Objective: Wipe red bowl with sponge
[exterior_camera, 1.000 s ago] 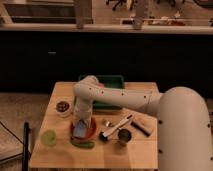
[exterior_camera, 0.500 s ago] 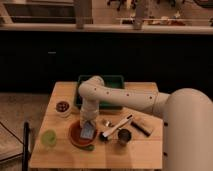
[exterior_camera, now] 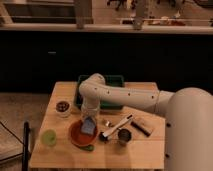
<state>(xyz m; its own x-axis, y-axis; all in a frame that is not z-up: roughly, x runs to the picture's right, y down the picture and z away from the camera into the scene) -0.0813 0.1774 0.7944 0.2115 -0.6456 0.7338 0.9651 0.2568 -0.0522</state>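
Note:
The red bowl (exterior_camera: 78, 135) sits on the wooden table (exterior_camera: 145, 147) at the front left of centre. The sponge (exterior_camera: 88, 127), a light blue-grey pad, is down inside the bowl at its right side. My gripper (exterior_camera: 89, 119) comes straight down from the white arm (exterior_camera: 125, 97) onto the sponge and appears to hold it against the bowl's inside.
A small white bowl with dark contents (exterior_camera: 63, 107) stands at the left. A small green cup (exterior_camera: 48, 137) is at the front left. A green tray (exterior_camera: 112, 82) lies behind the arm. A black-and-white brush (exterior_camera: 116, 128), a dark cup (exterior_camera: 124, 135) and a dark bar (exterior_camera: 142, 126) lie to the right.
The gripper with the sponge has shifted a little to the right within the bowl. The bowl and the green thing beside it have shifted a little towards the front. The other things have not moved.

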